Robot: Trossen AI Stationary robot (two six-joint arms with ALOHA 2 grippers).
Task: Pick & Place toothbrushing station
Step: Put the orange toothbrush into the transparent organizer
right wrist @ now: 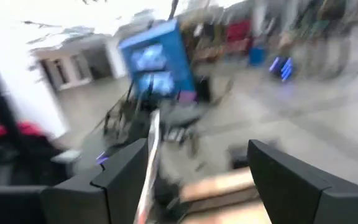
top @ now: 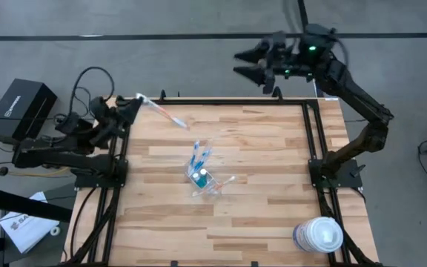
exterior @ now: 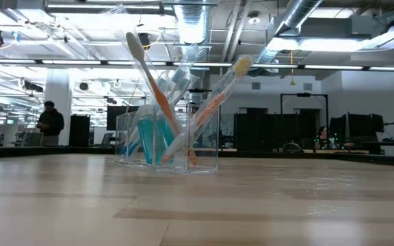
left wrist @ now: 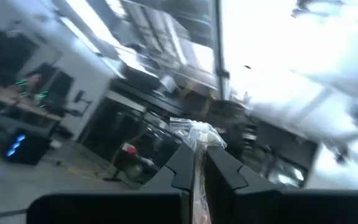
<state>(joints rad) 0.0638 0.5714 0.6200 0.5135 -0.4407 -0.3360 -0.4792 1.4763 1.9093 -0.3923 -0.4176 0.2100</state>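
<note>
Clear plastic cup [top: 203, 178] mid-table, holding blue and orange toothbrushes [exterior: 157, 96]. Left gripper [top: 128, 107] at far-left edge, clenched on one toothbrush [top: 160, 110]: light, stiff, slippery; pinch near one end. Right gripper [top: 254, 64] beyond far edge, fingers spread, seemingly empty.

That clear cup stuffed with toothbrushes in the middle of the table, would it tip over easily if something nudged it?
Probably not. The clear cup looks thin and light, while the toothbrushes lean far above and past its rim, but it seems steady on its wide base. On the smooth wooden table, a low push might slide it instead.
</note>
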